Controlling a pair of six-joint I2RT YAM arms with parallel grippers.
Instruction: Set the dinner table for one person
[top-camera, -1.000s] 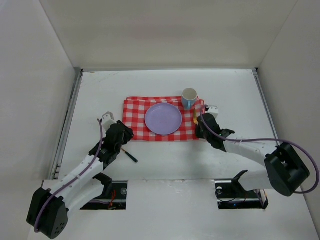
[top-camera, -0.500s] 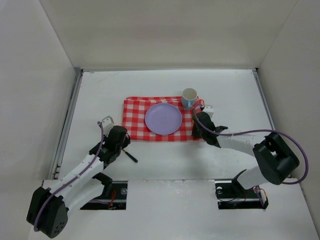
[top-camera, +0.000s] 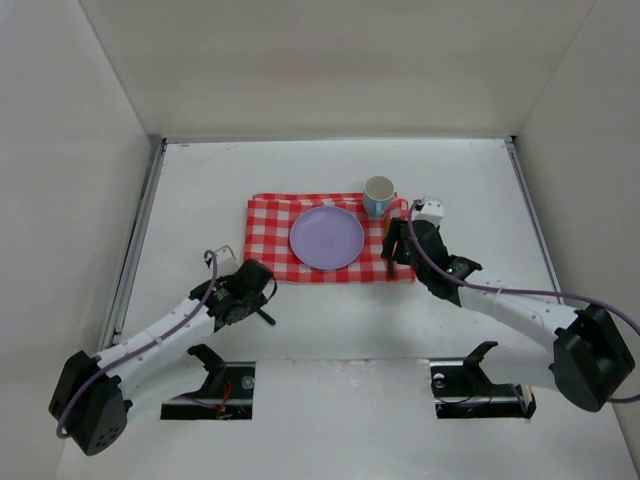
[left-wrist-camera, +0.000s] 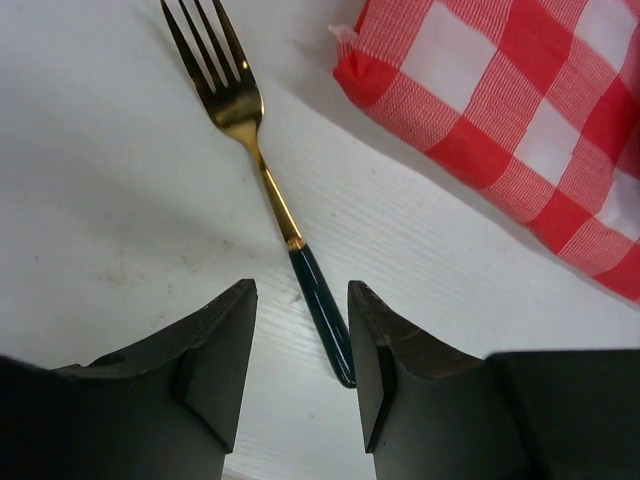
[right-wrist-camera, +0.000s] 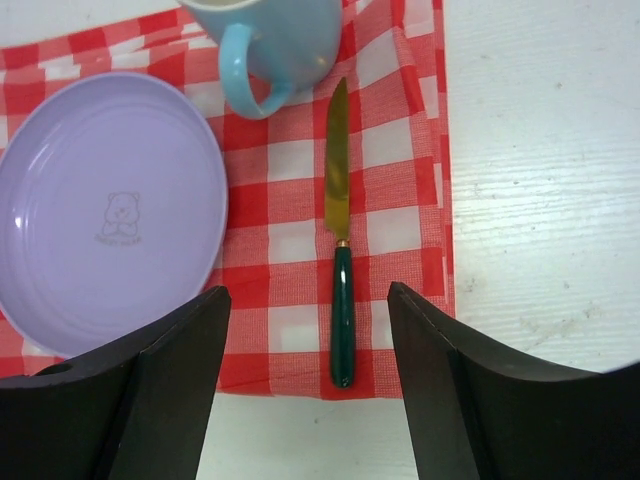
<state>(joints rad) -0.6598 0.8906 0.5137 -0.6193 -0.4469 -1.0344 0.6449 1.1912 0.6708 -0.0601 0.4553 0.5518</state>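
Plain white panels box in the tabletop (top-camera: 470, 180): a back wall (top-camera: 330, 60), a left wall (top-camera: 60, 180) and a right wall (top-camera: 595, 140). The light is soft and even, casting only faint shadows.

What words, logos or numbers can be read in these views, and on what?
plate: a small bear print with a line of lettering under it, too blurred to read.
mug, knife, fork, cloth: no text visible.
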